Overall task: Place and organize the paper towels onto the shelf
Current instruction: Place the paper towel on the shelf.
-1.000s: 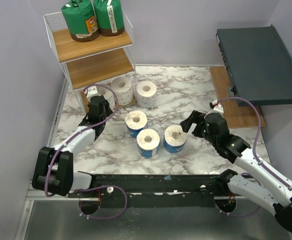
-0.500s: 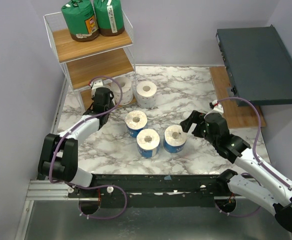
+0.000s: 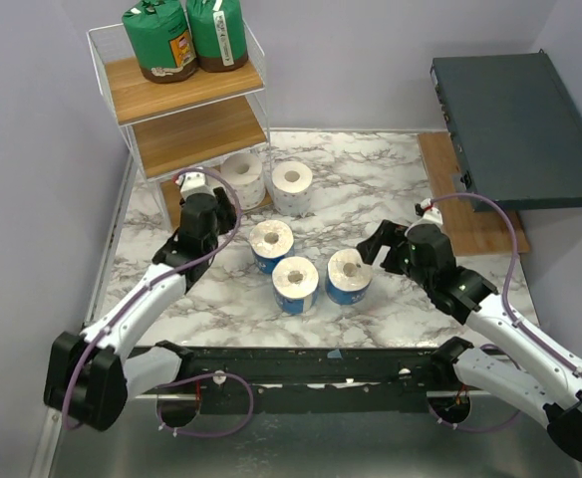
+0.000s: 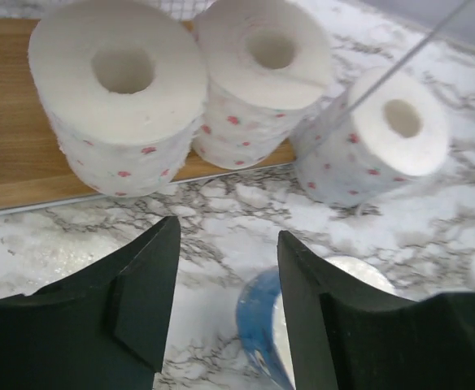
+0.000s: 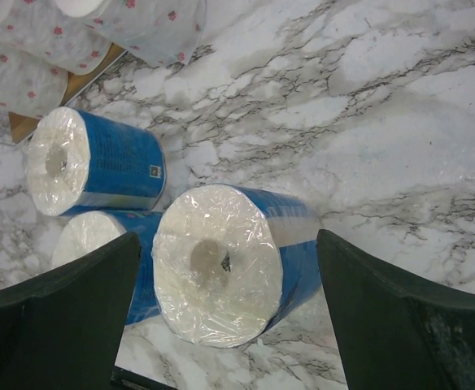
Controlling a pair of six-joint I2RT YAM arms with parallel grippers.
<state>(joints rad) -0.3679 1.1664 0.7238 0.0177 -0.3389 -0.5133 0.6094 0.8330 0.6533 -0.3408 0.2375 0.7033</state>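
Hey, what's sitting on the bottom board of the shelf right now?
One white roll and a second white roll stand side by side on the bottom board. The middle board covers its rear from above.

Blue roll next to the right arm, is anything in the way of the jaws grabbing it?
Nothing visible is. The right gripper faces the blue roll with its jaws open, one on each side. A second blue roll stands close beside it, not in between.
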